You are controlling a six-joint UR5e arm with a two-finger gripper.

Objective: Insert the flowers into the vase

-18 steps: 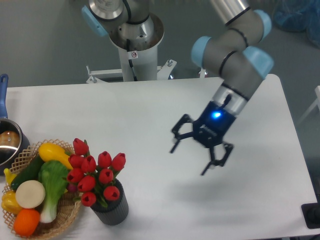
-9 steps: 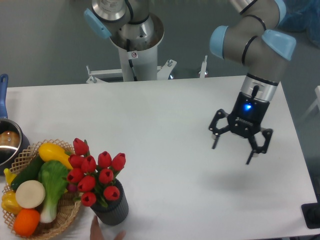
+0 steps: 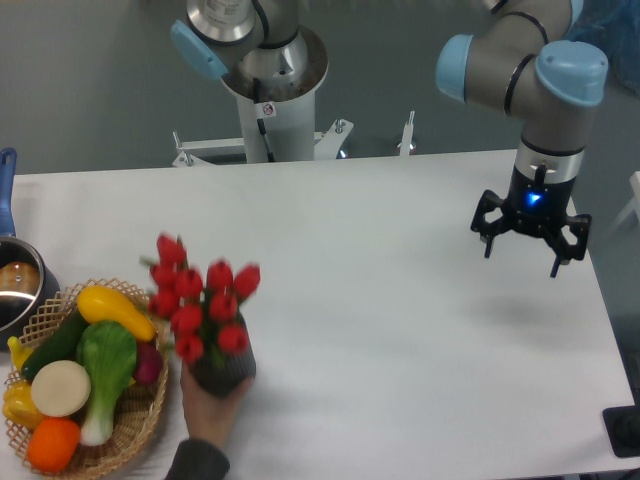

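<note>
The red tulips [image 3: 205, 295] stand in the dark grey ribbed vase [image 3: 222, 371] at the front left of the white table. A person's hand [image 3: 208, 405] grips the vase from below; the flowers look blurred by motion. My gripper [image 3: 530, 246] is open and empty, pointing down over the far right of the table, well away from the vase.
A wicker basket [image 3: 135, 438] of vegetables sits at the front left next to the vase. A steel pot with a blue handle [image 3: 12, 272] is at the left edge. The robot's base [image 3: 270, 90] stands behind the table. A black object [image 3: 626, 430] is at the right front corner.
My gripper has moved right and back, away from the vase. A hand has come in from the front edge, taken the vase and shifted it with the flowers up and away from the edge.
</note>
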